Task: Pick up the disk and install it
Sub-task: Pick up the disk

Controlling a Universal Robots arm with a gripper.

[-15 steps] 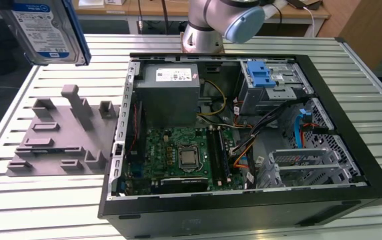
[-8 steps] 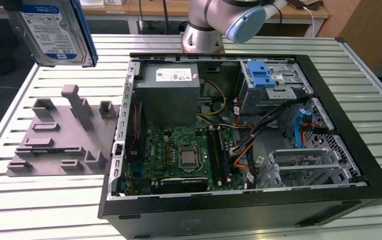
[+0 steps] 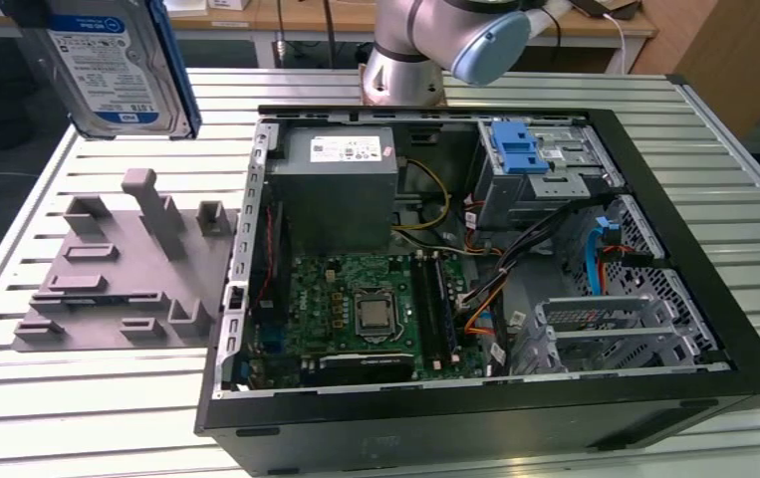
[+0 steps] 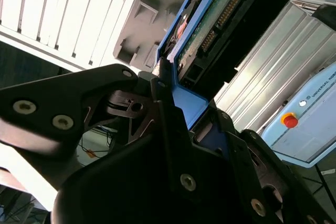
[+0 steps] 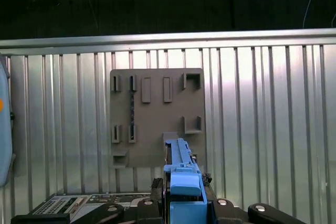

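Observation:
The disk (image 3: 101, 65) hangs upright high above the slatted table, at the exterior view's far left, with its white-and-blue label facing the camera and a blue rail along one edge. In the second wrist view my gripper (image 4: 170, 85) is shut on the disk (image 4: 220, 9); black fingers (image 4: 160, 85) clamp the blue carrier, and the green circuit-board side shows. In the first wrist view the disk's blue carrier end (image 5: 184, 174) sticks out of the gripper (image 5: 184, 203), directly above the grey fixture plate (image 5: 157, 116).
An open black computer case (image 3: 698, 299) lies on the table, holding a motherboard (image 3: 367, 309), a grey power-supply box (image 3: 333, 184) and a metal drive cage with a blue latch (image 3: 523, 149). The grey fixture plate (image 3: 121, 269) lies beside the case. The arm's base (image 3: 403, 70) stands behind it.

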